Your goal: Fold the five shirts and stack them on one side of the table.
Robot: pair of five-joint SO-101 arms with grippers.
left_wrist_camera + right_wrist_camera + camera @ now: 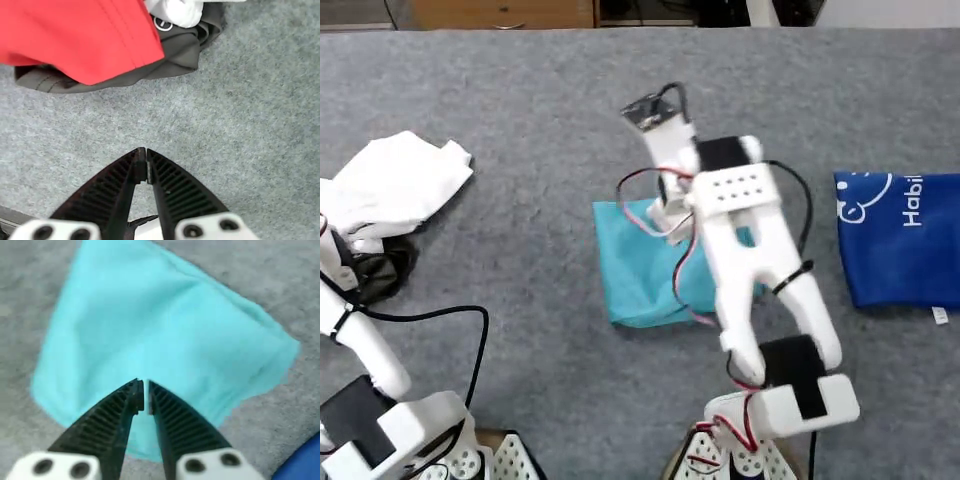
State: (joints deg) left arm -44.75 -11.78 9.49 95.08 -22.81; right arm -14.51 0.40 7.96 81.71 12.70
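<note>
My right gripper (pixel 145 392) closed, empty, over teal shirt (pixel 635 275); left gripper (pixel 145 167) closed, empty, well left of it by black shirt (pixel 170 55); blue shirt (pixel 900 245) to its right.

The right arm (pixel 750 255) was made of white plastic segments with black motor blocks at its joints, a white plate (pixel 738 187) dotted with rows of small holes, and thin red cables (pixel 677 272) looping along its side. The left arm (pixel 365 345) was white too, with a black block near its base and a thin black cable (pixel 420 313) curving away from it. The left gripper (pixel 144 164) and the right gripper (pixel 145 390) each had two black, pointed fingers with ribbed inner faces, set in white mounts with dark round screw holes.
</note>
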